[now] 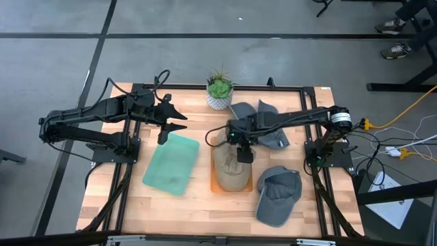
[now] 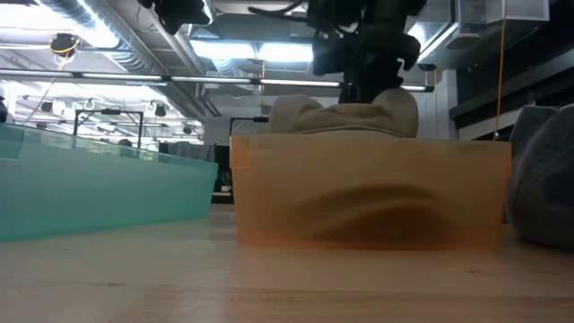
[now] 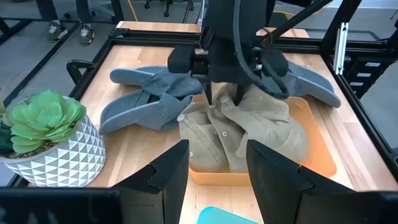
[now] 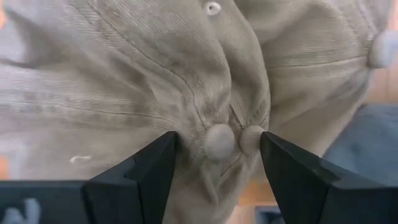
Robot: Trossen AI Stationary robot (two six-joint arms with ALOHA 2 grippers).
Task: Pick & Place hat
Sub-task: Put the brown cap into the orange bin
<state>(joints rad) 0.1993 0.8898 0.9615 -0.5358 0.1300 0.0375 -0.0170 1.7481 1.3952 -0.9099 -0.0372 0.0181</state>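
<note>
At the near edge of the wooden table (image 1: 102, 195), a grey cap (image 1: 278, 195) lies flat on the right side, just beside the orange tray (image 1: 215, 186). The orange tray sits at mid-table and holds a tan hat (image 1: 229, 171), which rises in folds above the tray wall in the low view. The right gripper (image 1: 242, 152) is positioned directly over the tan hat; in the right wrist view its two dark fingers (image 4: 146, 171) stand apart with a bunched fold of the tan fabric and its crown button between them, so the jaws are still part open and not closed on the hat while it rests in the tray. To the left of the orange tray, with a strip of bare table between them, a translucent green tray (image 1: 171, 162) lies at a slight angle. The left gripper (image 1: 176, 121) hovers just beyond the far corner of the green tray, its fingers apart and holding nothing. Farther back, a pile of grey-blue caps (image 1: 263, 116) lies behind the orange tray, partly under the right arm. At the far edge of the table stands a green succulent in a white patterned pot (image 1: 219, 96), between the two arms.
</note>
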